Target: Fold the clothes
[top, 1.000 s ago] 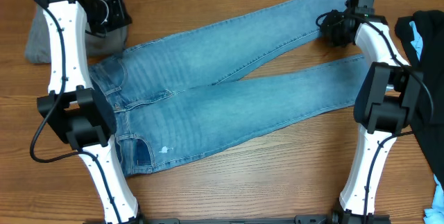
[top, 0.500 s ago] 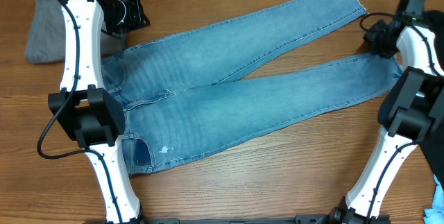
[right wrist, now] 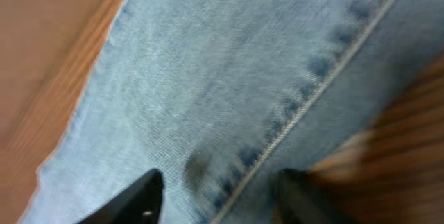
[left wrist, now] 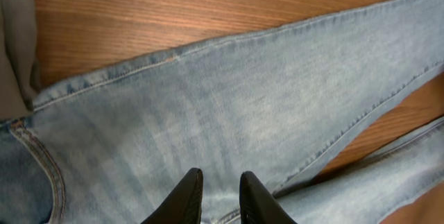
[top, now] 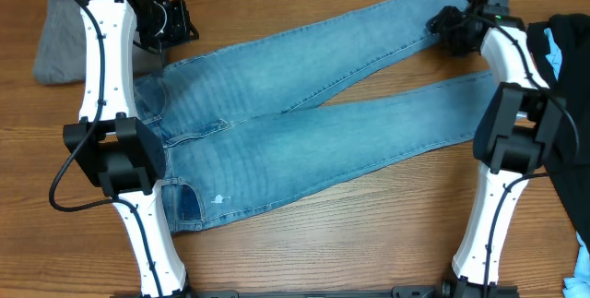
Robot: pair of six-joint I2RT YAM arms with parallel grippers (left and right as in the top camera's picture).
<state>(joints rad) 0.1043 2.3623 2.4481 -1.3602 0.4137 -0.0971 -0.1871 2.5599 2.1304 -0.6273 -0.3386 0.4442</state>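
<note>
The clothes, light blue jeans (top: pixel 277 123), lie flat on the wooden table, waist at the left and both legs running to the right. My left gripper (top: pixel 180 29) hovers over the upper edge near the waist. In the left wrist view its fingers (left wrist: pixel 187 196) stand a narrow gap apart above the denim (left wrist: pixel 243 92), with nothing between them. My right gripper (top: pixel 442 32) is over the upper leg near its hem. In the blurred right wrist view its jaws (right wrist: pixel 222 200) stand wide apart astride the leg's side seam (right wrist: pixel 305 92), holding nothing.
Grey trousers (top: pixel 55 44) lie folded at the back left, touching the jeans' waist corner (left wrist: pixel 14 37). A black garment with bright blue trim (top: pixel 562 49) lies at the right edge. Bare wood shows in front of the jeans.
The right gripper swung out to the right past the hem and came back over the upper leg, its jaws now wider. The left gripper shifted slightly right and opened a little.
</note>
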